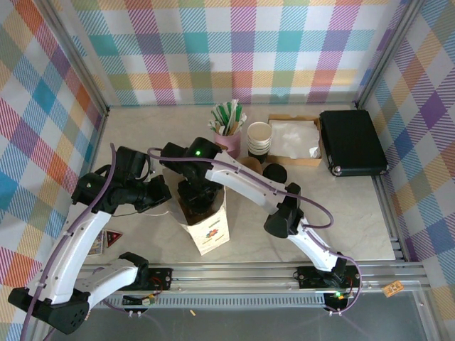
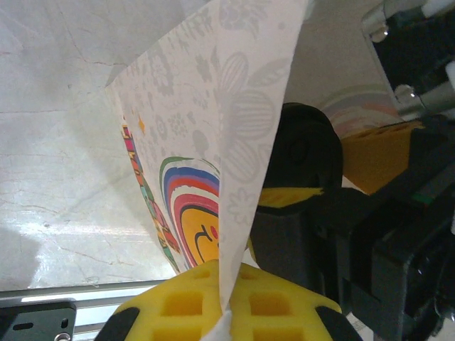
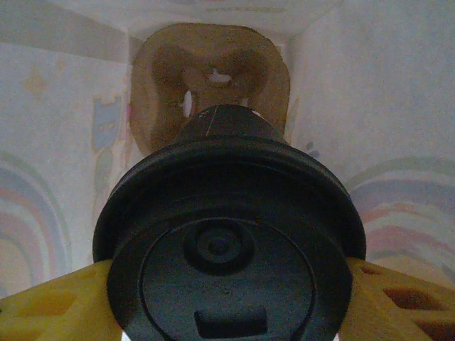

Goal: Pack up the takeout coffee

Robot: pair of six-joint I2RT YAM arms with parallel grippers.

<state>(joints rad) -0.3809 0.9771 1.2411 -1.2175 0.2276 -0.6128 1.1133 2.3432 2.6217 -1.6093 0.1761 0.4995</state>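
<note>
Clamping coffee (image 3: pixel 227 185) with the right gripper (image 3: pixel 229 302), bag (image 2: pixel 213 106) with the left gripper (image 2: pixel 226 312), I feared tipping beside the holder (image 3: pixel 160 78).

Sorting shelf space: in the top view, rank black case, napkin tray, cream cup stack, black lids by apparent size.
1. black case
2. napkin tray
3. cream cup stack and black lids look alike, both smallest; unranked.

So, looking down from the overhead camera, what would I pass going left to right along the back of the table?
pink cup of sticks → stack of cream cups → cardboard tray of white napkins → black case
</note>
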